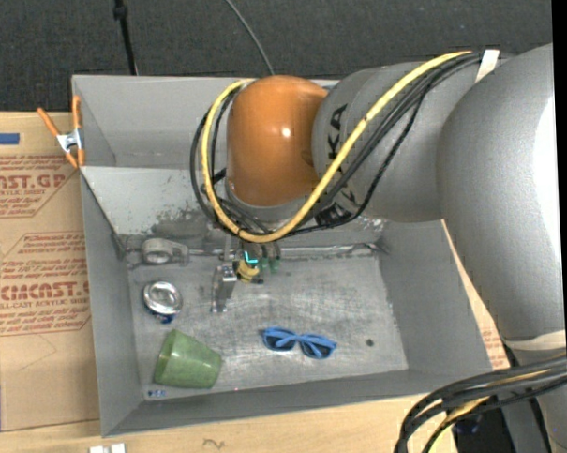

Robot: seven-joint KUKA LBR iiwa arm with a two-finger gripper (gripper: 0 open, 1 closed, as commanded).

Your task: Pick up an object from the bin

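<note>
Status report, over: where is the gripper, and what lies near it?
Gripper low over mid bin floor. Nearest: silver can, blue sunglasses, green cup, all apart from it. Nothing in the way.

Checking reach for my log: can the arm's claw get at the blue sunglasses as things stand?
Probably yes: the blue sunglasses lie alone on bare bin floor, nothing on them, with the claw close by.

Grey bin (362, 297) (cup (186, 360), sunglasses (299, 342), can (162, 298))

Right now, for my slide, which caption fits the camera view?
Arm above a grey bin holding green cup, blue sunglasses, silver can.
</note>
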